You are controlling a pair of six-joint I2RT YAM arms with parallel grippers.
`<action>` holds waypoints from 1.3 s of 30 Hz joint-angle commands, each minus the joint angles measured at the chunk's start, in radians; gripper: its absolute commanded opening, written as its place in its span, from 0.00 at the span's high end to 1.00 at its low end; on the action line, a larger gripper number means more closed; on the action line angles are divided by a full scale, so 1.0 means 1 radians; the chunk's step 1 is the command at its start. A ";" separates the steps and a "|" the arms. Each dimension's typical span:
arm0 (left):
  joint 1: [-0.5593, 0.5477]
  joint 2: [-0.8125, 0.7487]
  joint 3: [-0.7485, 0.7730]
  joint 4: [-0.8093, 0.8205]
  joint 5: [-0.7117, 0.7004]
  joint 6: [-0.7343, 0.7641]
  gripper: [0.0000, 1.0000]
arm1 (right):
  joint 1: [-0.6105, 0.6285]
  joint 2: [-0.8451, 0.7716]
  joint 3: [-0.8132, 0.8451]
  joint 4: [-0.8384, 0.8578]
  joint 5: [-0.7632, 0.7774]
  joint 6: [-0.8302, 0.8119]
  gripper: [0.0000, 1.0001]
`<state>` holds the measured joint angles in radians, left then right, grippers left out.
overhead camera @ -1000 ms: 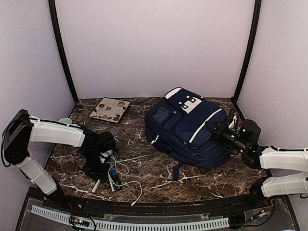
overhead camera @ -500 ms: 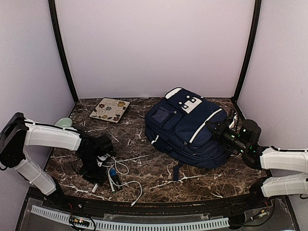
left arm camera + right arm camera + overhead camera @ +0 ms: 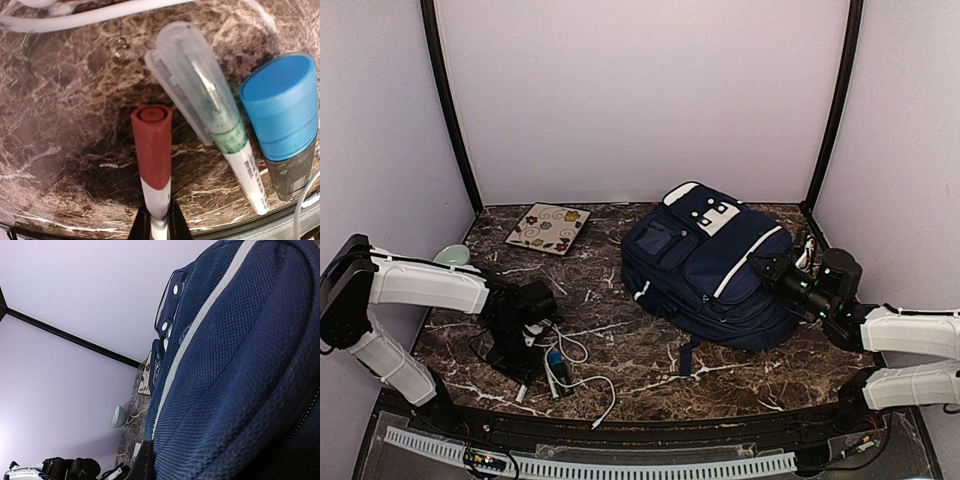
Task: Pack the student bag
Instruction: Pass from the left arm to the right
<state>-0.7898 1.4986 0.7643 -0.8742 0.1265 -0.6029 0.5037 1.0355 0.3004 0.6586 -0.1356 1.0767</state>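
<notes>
The student bag (image 3: 705,265), navy with white trim, lies flat at the right middle of the table. My right gripper (image 3: 767,266) is at its right side. In the right wrist view the bag (image 3: 240,365) fills the right part of the frame. The right gripper (image 3: 151,452) is shut on its fabric beside the white stripe, with only one finger (image 3: 145,462) showing. My left gripper (image 3: 520,378) is low at the front left. It (image 3: 158,226) is shut on the white barrel of a red-capped marker (image 3: 152,145) lying on the marble.
Beside the red marker lie a green marker with a clear cap (image 3: 215,115) and a blue-capped stick (image 3: 281,107). A white cable (image 3: 592,392) loops near them. A patterned square plate (image 3: 548,228) and a pale green bowl (image 3: 452,256) sit at the back left.
The left gripper has closed on the red-capped marker. The right arm and the bag have not moved.
</notes>
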 commanded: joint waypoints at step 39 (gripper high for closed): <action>-0.220 0.199 0.685 0.703 0.185 0.392 1.00 | -0.030 -0.387 0.273 -0.966 0.300 -0.362 0.24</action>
<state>-0.9951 1.6764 1.3827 -0.3073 0.2211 -0.2733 0.4778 0.7761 0.4377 0.0238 0.0048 0.9119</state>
